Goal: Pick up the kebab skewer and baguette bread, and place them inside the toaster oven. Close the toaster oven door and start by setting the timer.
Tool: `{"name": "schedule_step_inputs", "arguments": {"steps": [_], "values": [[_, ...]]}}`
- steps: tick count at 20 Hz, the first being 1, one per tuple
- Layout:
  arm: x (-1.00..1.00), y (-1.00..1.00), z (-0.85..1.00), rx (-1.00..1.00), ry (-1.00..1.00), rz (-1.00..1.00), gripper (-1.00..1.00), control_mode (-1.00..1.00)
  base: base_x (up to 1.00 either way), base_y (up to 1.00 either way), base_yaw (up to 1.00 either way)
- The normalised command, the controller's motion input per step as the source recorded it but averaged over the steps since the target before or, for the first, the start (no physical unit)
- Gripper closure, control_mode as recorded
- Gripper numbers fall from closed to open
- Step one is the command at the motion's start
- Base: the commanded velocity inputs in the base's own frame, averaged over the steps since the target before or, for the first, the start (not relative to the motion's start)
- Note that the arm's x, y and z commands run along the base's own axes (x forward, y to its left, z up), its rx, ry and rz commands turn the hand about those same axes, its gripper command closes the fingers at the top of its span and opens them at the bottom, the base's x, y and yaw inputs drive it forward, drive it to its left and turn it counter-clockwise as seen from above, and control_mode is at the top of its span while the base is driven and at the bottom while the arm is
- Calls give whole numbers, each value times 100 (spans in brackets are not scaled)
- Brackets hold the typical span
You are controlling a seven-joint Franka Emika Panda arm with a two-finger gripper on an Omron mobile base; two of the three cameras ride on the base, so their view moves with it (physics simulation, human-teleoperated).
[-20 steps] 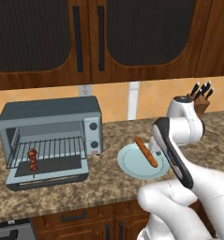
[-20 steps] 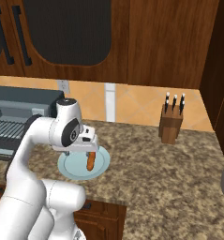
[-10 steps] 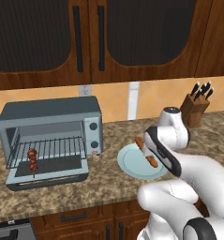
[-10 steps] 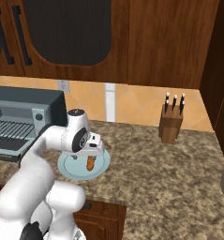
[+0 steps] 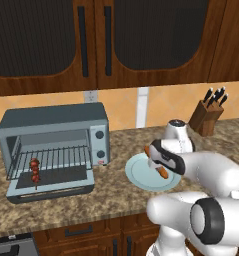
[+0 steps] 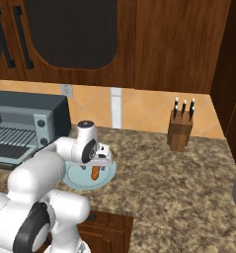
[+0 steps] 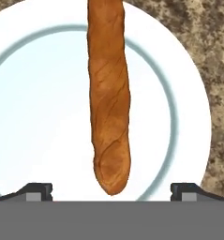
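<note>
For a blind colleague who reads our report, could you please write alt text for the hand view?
A slim orange-brown baguette bread lies on a pale round plate, running from the top edge down between the tips of the open gripper. Speckled brown stone counter shows beyond the plate's rim at the right.

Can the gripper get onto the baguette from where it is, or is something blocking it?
Probably yes. The gripper is open over the plate, its fingertips either side of the baguette bread, with nothing between them.
</note>
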Motion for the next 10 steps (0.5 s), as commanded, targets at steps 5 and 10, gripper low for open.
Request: {"name": "schedule_step_inputs", "arguments": {"steps": [5,10], "values": [[19,0,-26,0,0,0,-100,-100,0,0,0],[11,0,-28,0,0,0,-100,-100,0,0,0]]}}
